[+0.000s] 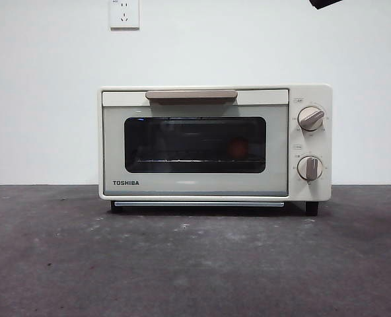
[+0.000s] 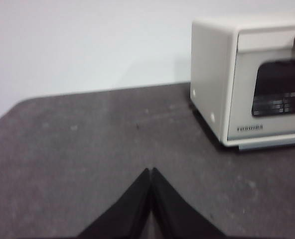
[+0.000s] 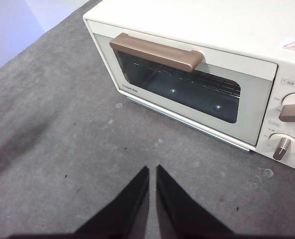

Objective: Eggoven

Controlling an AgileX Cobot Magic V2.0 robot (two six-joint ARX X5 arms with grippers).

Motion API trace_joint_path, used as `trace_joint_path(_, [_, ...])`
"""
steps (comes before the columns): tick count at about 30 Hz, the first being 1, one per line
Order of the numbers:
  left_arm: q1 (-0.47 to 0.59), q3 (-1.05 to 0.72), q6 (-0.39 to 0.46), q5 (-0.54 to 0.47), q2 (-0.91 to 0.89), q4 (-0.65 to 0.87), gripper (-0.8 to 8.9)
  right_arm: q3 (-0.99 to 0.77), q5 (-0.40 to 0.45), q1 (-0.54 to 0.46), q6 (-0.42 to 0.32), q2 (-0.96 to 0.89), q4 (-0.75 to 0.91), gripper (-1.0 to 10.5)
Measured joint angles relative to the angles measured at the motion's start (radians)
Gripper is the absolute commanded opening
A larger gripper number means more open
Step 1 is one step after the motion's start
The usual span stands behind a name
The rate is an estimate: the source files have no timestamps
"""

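Note:
The cream TOSHIBA toaster oven (image 1: 195,185) stands on the dark table with its door closed. Its beige handle (image 1: 191,95) runs along the top of the door, and two knobs (image 1: 310,119) sit on the right panel. The reddish-brown egg (image 1: 238,148) shows dimly through the dark glass, on the rack at the right inside. My left gripper (image 2: 151,172) is shut and empty, low over the table to the left of the oven (image 2: 247,79). My right gripper (image 3: 152,169) is shut and empty, above the table in front of the oven (image 3: 197,30).
A white wall with a power socket (image 1: 124,13) rises behind the oven. The dark grey table (image 1: 195,264) spreads in front. A black arm tip (image 1: 324,3) shows at the top right corner.

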Motion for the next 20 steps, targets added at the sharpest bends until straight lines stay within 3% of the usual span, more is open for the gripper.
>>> trace_joint_path(8, [0.000,-0.020,-0.015,0.000,-0.030,-0.074,0.08,0.000,0.000,0.000,0.000,0.000,0.000,0.0])
trace_joint_path(15, [0.000,-0.021,-0.126,-0.001,-0.031,-0.111,0.08,0.000,0.000,0.000,0.000,-0.001,0.000,0.0])
trace_joint_path(20, [0.000,-0.021,-0.152,-0.001,-0.031,-0.111,0.08,0.000,0.000,0.000,0.000,-0.001,0.000,0.0])
